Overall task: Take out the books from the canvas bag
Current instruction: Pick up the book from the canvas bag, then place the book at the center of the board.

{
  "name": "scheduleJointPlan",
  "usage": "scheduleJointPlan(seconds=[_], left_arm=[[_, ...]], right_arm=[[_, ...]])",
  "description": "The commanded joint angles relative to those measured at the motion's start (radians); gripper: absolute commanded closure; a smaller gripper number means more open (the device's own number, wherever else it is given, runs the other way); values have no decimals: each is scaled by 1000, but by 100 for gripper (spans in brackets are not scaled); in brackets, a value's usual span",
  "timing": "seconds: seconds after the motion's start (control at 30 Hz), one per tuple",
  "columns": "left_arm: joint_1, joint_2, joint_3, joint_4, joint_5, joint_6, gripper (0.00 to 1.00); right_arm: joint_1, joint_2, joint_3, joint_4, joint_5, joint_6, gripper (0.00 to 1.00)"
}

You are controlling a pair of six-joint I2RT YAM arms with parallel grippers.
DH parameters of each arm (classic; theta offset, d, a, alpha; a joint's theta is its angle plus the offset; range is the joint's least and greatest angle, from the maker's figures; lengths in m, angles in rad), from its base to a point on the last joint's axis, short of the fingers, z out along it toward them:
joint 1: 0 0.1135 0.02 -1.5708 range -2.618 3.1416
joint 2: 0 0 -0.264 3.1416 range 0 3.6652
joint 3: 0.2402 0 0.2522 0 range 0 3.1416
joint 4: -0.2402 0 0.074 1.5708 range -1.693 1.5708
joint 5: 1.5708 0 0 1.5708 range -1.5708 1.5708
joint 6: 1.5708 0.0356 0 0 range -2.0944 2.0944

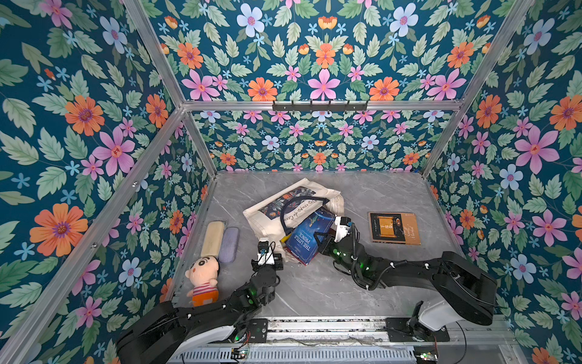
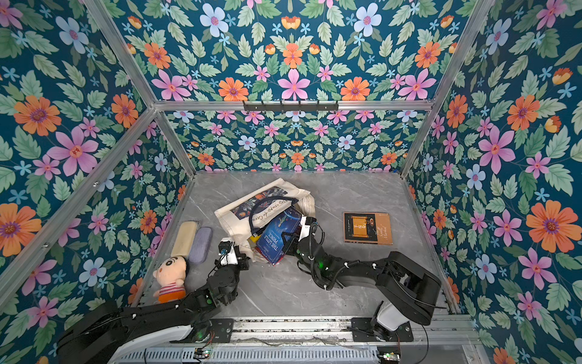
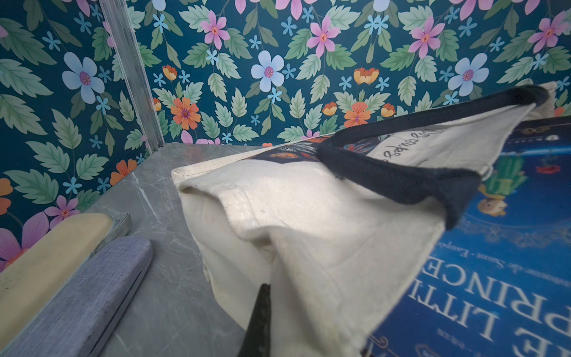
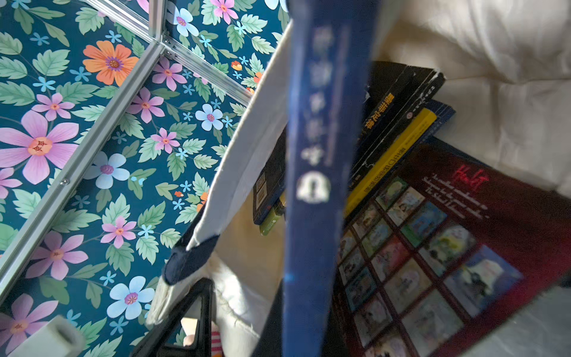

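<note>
blue book (image 1: 310, 234): half out of the canvas bag (image 1: 277, 208) mid-table, long axis running from the bag's mouth toward the table (image 1: 315, 293) near edge
right gripper (image 1: 324, 239): clamped on that book's edge, so it's your nearer arm
left gripper (image 1: 281, 254): pinched tight on bag cloth beside the mouth
next pull: probably straight along that axis, away from the bag
leftovers: more books (image 4: 401, 129) inside; brown book (image 1: 394, 228) lies out on the right

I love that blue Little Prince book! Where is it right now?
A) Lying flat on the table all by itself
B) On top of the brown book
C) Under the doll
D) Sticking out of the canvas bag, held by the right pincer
D: the blue book pokes out of the canvas bag, and the right pincer is shut on its edge.
</note>
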Motion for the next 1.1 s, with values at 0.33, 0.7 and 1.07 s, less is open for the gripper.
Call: scheduleJointPlan(seconds=[0.33, 0.7, 1.07], left_arm=[[2, 9, 15, -3, -40, -4, 100], [4, -9, 11, -4, -42, -4, 100], [3, -6, 11, -2, -41, -1, 100]], right_arm=[[1, -446, -166, -119, 172, -111, 100], [0, -968, -278, -667, 598, 21, 100], [-111, -1210, -369, -1132, 669, 382, 100]])
